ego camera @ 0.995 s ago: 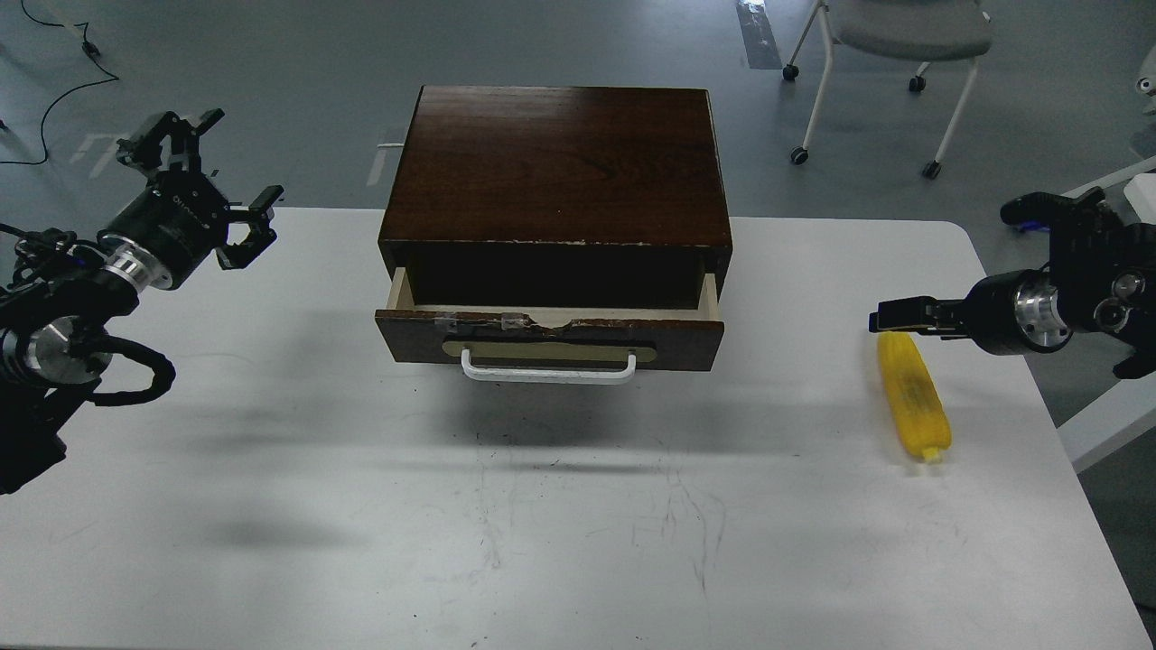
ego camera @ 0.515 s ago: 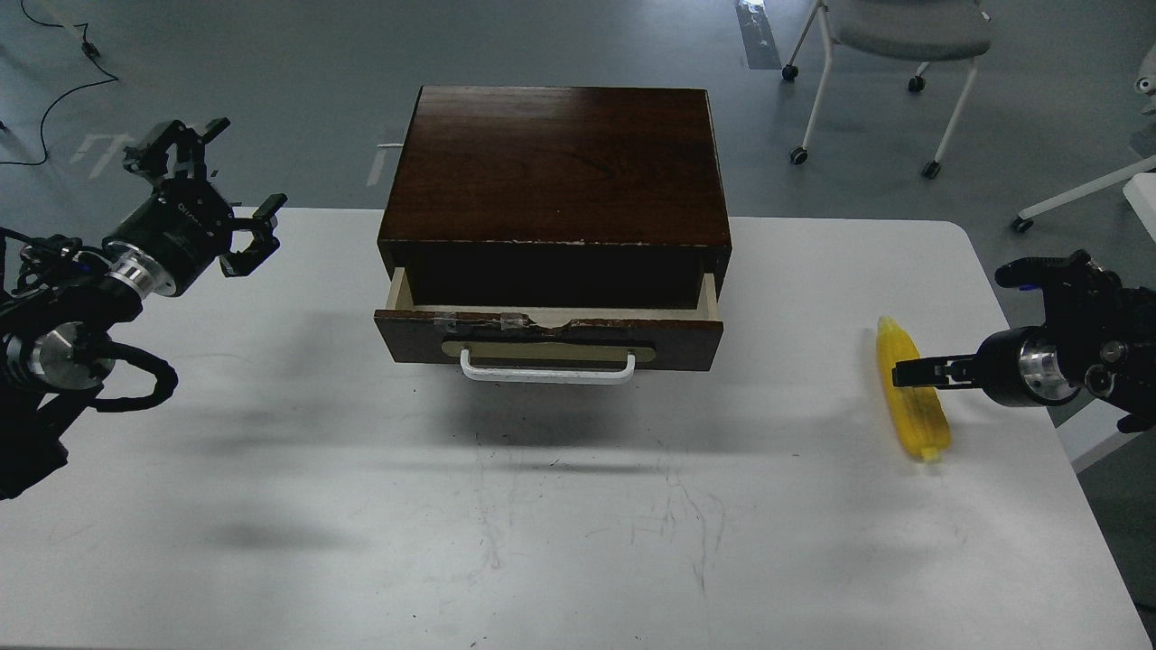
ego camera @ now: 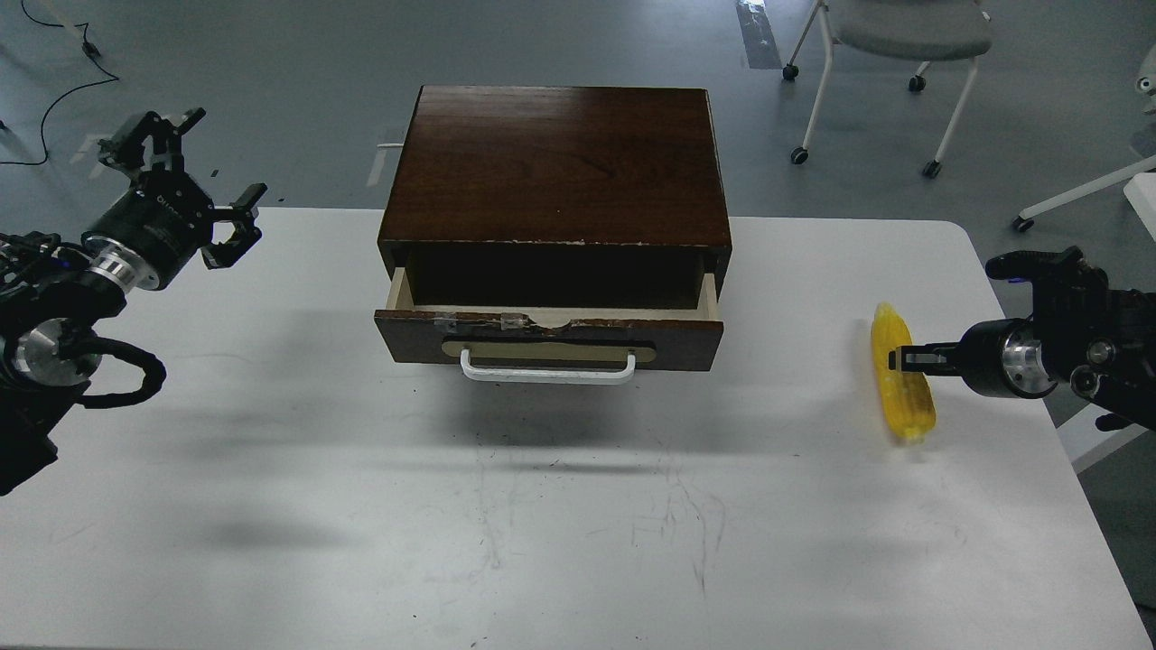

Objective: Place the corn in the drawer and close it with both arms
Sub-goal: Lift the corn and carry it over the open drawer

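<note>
The corn (ego camera: pixel 896 397), a bright yellow cob, is at the right side of the white table (ego camera: pixel 361 506), lengthwise towards me. My right gripper (ego camera: pixel 903 359) comes in from the right and is shut on the corn's middle, with one black finger lying across its top. The drawer (ego camera: pixel 549 338) stands partly pulled out of the dark brown cabinet (ego camera: pixel 555 162), and its dark inside shows nothing. My left gripper (ego camera: pixel 194 181) is open and empty, raised over the table's far left corner, well left of the cabinet.
A wheeled office chair (ego camera: pixel 894 36) stands on the grey floor behind the table at the right. A black cable (ego camera: pixel 54 99) lies on the floor at the far left. The table's right edge is close to the corn.
My right gripper dropped from above the corn's far tip to its middle and closed on it. The corn has shifted a little up and to the left. My left gripper drew back slightly to the left.
</note>
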### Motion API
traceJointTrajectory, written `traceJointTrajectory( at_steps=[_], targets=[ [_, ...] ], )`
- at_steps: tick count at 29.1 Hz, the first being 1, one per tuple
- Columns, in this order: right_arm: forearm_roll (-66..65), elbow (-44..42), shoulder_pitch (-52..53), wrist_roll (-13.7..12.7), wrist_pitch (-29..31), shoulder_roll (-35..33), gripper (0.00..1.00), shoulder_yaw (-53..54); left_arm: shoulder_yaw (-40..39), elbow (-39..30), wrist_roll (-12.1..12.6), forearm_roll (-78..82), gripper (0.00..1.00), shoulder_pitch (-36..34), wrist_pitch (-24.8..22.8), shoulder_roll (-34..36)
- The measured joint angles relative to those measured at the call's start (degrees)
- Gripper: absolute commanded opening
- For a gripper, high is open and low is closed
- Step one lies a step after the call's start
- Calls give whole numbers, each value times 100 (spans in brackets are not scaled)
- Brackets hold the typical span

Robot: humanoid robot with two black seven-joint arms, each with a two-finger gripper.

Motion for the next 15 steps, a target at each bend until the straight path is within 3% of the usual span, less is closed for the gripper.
traceJointTrajectory(
  at_steps=[8, 15],
  targets=[
    [-132, 1382, 1909, -3, 44, -671, 0, 38, -19, -64, 70, 58, 98, -32, 0, 203],
    [-1266, 1547, 3163, 12, 39, 88, 0, 51, 14, -13, 102, 71, 98, -32, -2, 224]
  ],
)
